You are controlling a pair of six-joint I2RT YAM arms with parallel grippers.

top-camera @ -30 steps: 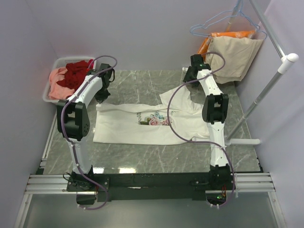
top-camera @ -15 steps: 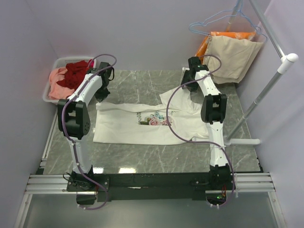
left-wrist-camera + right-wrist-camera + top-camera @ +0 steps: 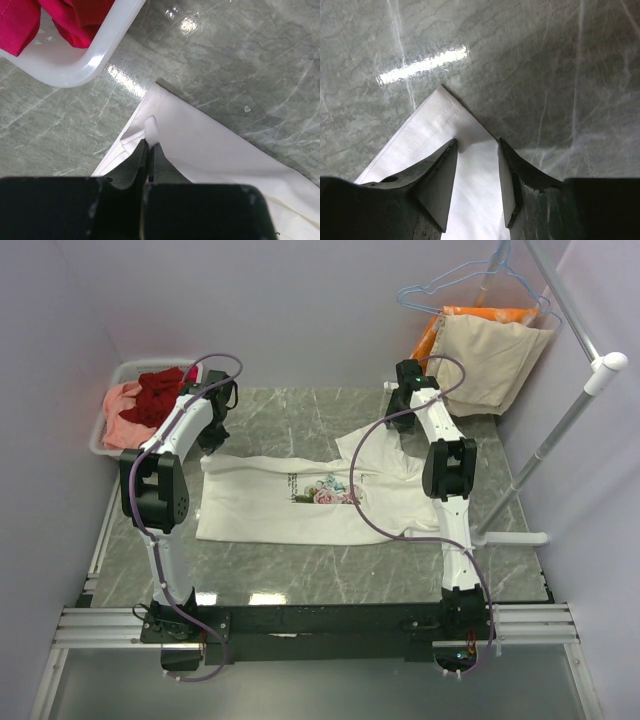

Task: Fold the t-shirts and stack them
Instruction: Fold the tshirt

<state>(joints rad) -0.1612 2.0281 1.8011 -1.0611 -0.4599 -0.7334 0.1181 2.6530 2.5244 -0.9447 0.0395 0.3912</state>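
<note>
The white t-shirt [image 3: 300, 510] with the rose print lies spread flat on the marble table. My left gripper [image 3: 213, 443] is at its far left corner. In the left wrist view that gripper [image 3: 148, 144] is shut on a pinch of the white t-shirt's [image 3: 215, 150] hem. My right gripper [image 3: 392, 433] is over the far right sleeve. Its fingers [image 3: 440, 175] stand open on either side of the sleeve corner [image 3: 437, 122], and the cloth lies flat between them. A dark red t-shirt [image 3: 160, 390] and a salmon pink one [image 3: 120, 425] sit in the white basket [image 3: 100, 445].
The basket's rim [image 3: 100, 52] is close beyond the left gripper. At the back right a beige cloth [image 3: 490, 360] and an orange cloth [image 3: 490, 312] hang by a blue hanger [image 3: 450, 285]. A white rack pole [image 3: 560, 430] slants along the right side.
The right wrist has lowered slightly over the sleeve corner. The left arm has hardly moved, still pinching the hem.
</note>
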